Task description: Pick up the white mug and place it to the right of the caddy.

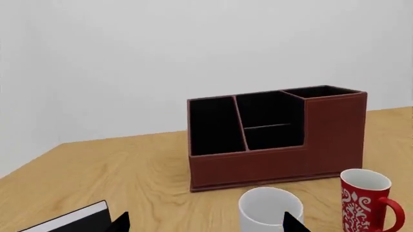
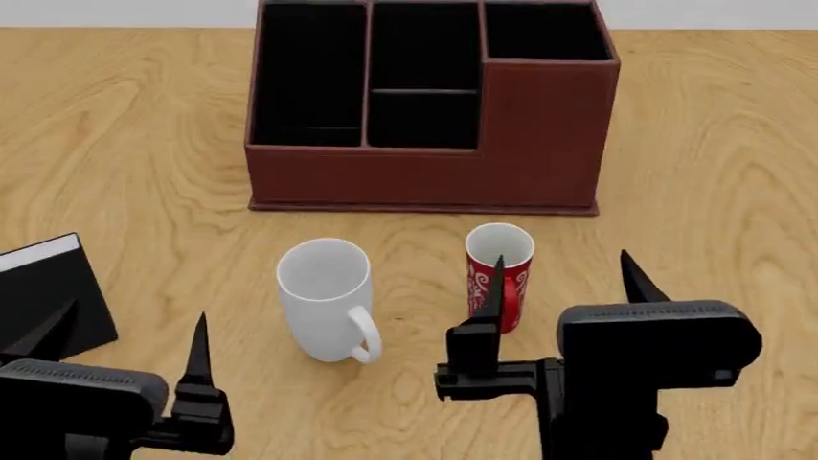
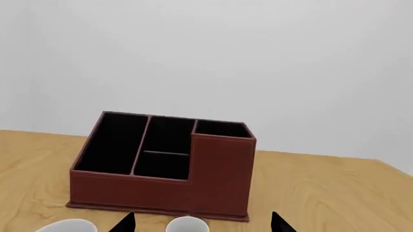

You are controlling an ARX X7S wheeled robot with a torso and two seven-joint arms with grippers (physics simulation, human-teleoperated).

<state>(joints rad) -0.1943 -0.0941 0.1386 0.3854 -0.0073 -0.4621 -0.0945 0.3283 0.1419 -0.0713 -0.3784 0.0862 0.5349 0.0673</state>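
While both arms hang low at the near edge of the head view, I judge the move by how the white mug (image 2: 326, 297) lies from them: it stands on the table (image 2: 128, 144) ahead of and between the two grippers, up and to the right of the left gripper (image 2: 122, 369) and up and to the left of the right gripper (image 2: 562, 283). The right gripper's fingers stand spread, holding nothing. Both left fingers show clearly, spread apart, so that gripper is open too. The left looks slightly nearer, and the red mug (image 2: 497, 273) stands just beside the white mug's right, almost in line with the right gripper, so I would approach carefully. The white mug is upright, long axis vertical, plain and glossy, mouth open upward, loop handle turned toward me and a little right. Beyond the white mug, apart from it, sits the caddy (image 2: 428, 105), dark reddish-brown with black-lined compartments; bare wood lies to the caddy's right.
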